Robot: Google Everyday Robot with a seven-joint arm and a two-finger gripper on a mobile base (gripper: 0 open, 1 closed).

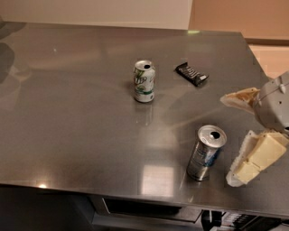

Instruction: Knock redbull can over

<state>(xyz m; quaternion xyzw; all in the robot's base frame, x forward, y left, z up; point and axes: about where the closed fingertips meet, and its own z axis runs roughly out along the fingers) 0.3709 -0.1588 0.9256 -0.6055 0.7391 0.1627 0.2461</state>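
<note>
Steel table [67, 135], brushed and reflective, with a light glare patch near the near edge. White-and-green soda can [143, 81] stands upright about mid-table, somewhat toward the far edge, tab hole open on top. Black snack bar [191, 74] in its wrapper lies flat and angled, just right of the soda can and not touching it, toward the far right corner. Pale wall [113, 11] runs behind the far edge. Gripper [232, 137] sits at the right edge, fingers spread.
</note>
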